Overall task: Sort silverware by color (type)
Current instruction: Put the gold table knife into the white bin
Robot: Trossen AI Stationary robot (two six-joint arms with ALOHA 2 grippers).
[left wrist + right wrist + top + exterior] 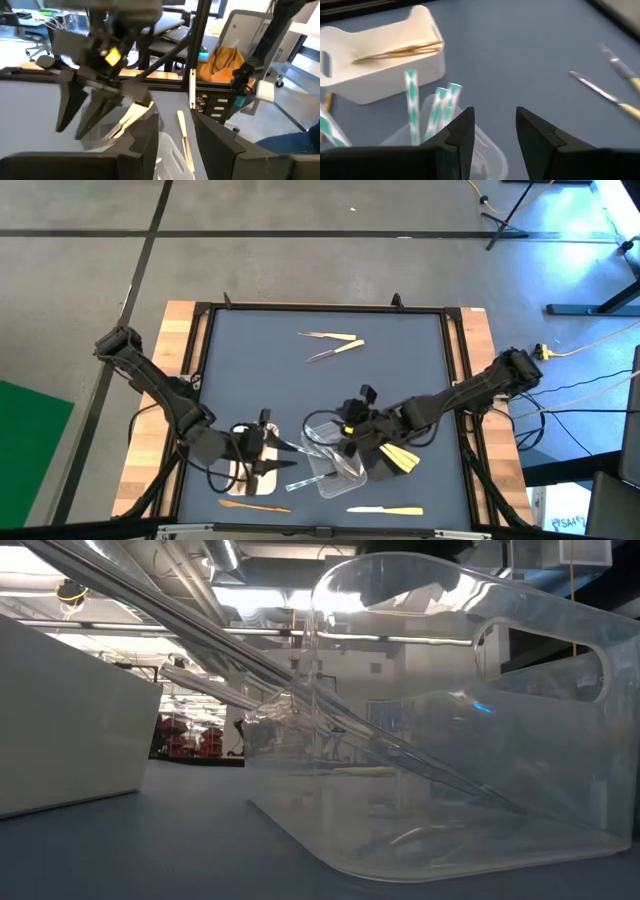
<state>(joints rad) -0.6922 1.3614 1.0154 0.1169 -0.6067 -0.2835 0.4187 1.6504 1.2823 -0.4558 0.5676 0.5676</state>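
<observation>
Clear tray point(470, 720) fills low view, clear utensils point(300, 690) leaning inside. High view: my right gripper point(345, 448) over clear tray, left gripper point(283, 463) beside white tray point(243, 470); both part-open, empty. Wooden knife point(255, 504), cream knife point(385, 510), far pair point(332, 344) unsorted. Right wrist: wooden pieces point(400, 51) already in white tray.

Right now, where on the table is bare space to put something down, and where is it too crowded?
The far left of the blue mat is bare, beside the two loose utensils. The far right corner is bare too. The near edge is crowded: white tray, clear tray, both hands and scattered cutlery.
</observation>
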